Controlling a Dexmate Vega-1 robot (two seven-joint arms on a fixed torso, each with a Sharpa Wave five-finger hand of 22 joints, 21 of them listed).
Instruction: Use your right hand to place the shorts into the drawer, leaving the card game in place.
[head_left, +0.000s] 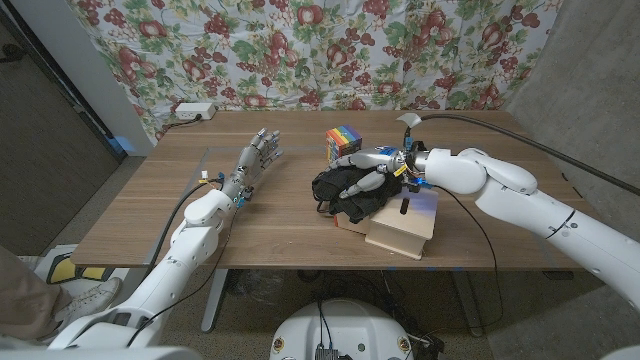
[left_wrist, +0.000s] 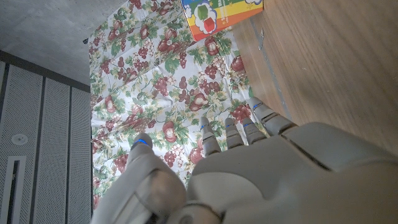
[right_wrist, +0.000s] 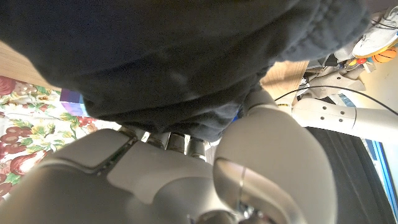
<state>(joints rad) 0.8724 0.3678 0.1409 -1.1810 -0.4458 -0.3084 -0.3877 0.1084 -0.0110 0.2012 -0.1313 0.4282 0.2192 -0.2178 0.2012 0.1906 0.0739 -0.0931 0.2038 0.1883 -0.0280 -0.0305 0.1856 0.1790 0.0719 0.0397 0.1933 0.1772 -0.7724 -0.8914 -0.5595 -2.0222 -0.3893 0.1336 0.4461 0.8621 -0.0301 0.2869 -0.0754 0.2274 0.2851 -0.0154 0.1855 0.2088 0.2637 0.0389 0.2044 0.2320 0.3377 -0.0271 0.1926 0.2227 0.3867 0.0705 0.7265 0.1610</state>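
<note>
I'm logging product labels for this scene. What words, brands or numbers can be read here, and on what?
None can be read.
Card game box: rainbow stripes in the head view, print too small to read.
Same box in the left wrist view: coloured pictures and a line of small print, too blurred to read.
Black shorts: no label visible.

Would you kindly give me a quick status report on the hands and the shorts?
Left hand open, idle on table. Right hand gripping black shorts at the wooden drawer. Card game behind, untouched.
</note>
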